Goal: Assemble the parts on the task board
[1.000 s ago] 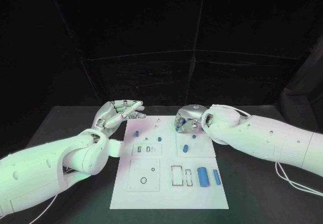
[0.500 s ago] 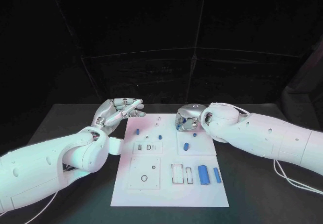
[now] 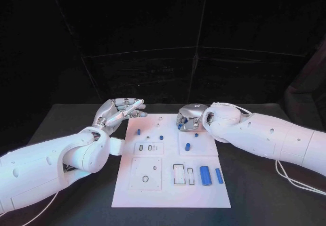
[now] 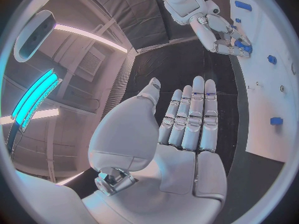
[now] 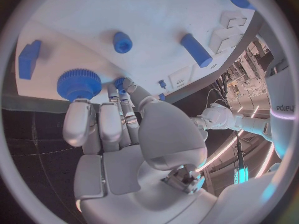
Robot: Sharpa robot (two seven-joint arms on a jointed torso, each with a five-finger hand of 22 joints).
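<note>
The white task board (image 3: 170, 197) lies mid-table. My right hand (image 3: 189, 120) curls down over its far right part, and its fingertips (image 5: 79, 109) grip the rim of a blue gear (image 5: 79, 83) that lies flat on the board. The same hand (image 4: 224, 32) appears with blue at its fingertips in the left wrist view. My left hand (image 3: 122, 111) hangs raised off the board's far left corner, fingers (image 4: 193, 114) straight and apart from the thumb, holding nothing. Loose blue parts lie on the board: a peg (image 3: 187, 147), a thick cylinder (image 3: 204, 175) and a slimmer bar (image 3: 218, 175).
Small blue pieces (image 3: 138, 132) (image 3: 161, 138) stand near the board's far left. Recessed slots (image 3: 178, 175) and an oval hole (image 3: 145, 179) mark the near half. Black table (image 3: 68, 127) surrounds the board, with my white forearms along both sides.
My left hand has stayed still. The right hand stays at the gear.
</note>
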